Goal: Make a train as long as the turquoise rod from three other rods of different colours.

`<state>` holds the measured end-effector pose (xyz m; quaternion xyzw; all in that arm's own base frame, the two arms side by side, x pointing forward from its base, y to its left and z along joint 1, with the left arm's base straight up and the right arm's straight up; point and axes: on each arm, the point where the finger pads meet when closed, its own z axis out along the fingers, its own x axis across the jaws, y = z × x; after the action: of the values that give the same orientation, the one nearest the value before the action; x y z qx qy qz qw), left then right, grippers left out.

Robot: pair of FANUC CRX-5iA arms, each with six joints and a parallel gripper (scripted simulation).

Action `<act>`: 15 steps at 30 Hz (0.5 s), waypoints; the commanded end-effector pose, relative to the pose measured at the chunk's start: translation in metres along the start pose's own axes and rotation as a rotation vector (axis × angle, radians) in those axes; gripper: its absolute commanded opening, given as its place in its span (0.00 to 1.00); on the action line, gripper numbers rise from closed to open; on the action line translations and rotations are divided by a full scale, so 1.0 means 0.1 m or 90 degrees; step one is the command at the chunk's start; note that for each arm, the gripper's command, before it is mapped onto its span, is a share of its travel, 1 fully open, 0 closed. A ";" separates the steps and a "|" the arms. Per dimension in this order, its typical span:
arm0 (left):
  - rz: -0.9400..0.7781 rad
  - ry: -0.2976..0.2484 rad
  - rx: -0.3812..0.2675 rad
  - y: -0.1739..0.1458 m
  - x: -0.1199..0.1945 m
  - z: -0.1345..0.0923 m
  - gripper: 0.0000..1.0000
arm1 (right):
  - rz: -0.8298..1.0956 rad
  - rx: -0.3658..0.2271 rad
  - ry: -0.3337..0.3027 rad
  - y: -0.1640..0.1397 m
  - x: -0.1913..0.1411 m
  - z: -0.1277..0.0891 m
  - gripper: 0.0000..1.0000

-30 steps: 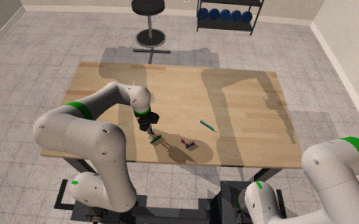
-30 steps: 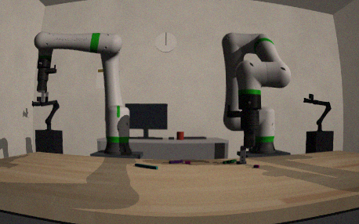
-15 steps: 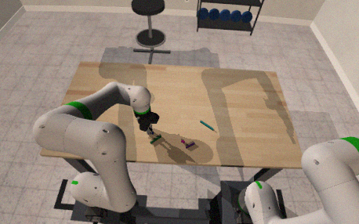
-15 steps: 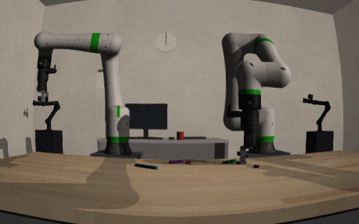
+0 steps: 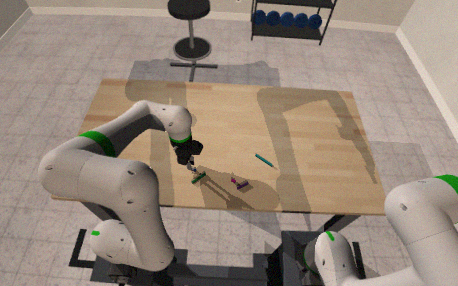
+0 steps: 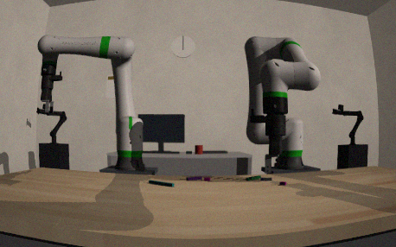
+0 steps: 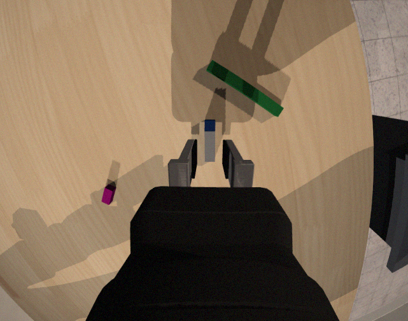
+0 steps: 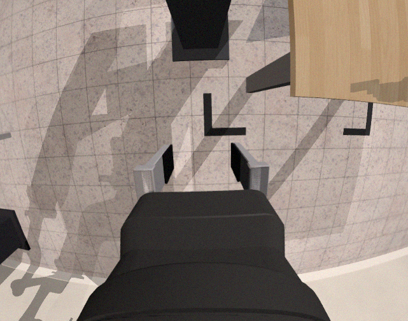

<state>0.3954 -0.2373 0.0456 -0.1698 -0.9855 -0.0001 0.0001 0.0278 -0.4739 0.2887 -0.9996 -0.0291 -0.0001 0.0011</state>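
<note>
turquoise rod (image 5: 264, 160) (image 6: 161, 183): 1 | purple rod (image 5: 242, 185) (image 6: 194, 178): 1 | green rod (image 5: 198, 177) (image 6: 253, 178) (image 7: 245, 88): 1 | grey rod (image 6: 265, 179) (image 7: 209, 146): 1 | blue rod (image 7: 209, 125): 1 | magenta rods (image 5: 233, 180) (image 6: 283, 183) (image 7: 108, 194): 2 | desk (image 5: 225, 115) (image 6: 238, 207) (image 7: 58, 103) (image 8: 335, 51): 1 | stool (image 5: 189, 9): 1 | blue balls (image 5: 287, 19): 5 | monitor (image 6: 164, 127): 1 | wall clock (image 6: 182, 47): 1
</note>
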 end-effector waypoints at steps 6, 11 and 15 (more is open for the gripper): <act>0.000 -0.001 0.000 0.00 -0.01 -0.33 0.54 | 0.000 -0.001 0.000 0.00 0.00 -0.01 1.00; 0.000 -0.001 0.000 0.00 -0.01 -0.56 0.54 | 0.000 -0.001 0.000 0.00 0.00 -0.01 1.00; 0.000 -0.001 0.000 0.00 0.00 -0.65 0.54 | 0.000 -0.001 0.000 0.00 0.00 -0.01 1.00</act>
<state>0.3954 -0.2374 0.1071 -0.1698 -0.9855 0.0000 0.0000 0.0278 -0.4739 0.2887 -0.9996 -0.0291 -0.0001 0.0011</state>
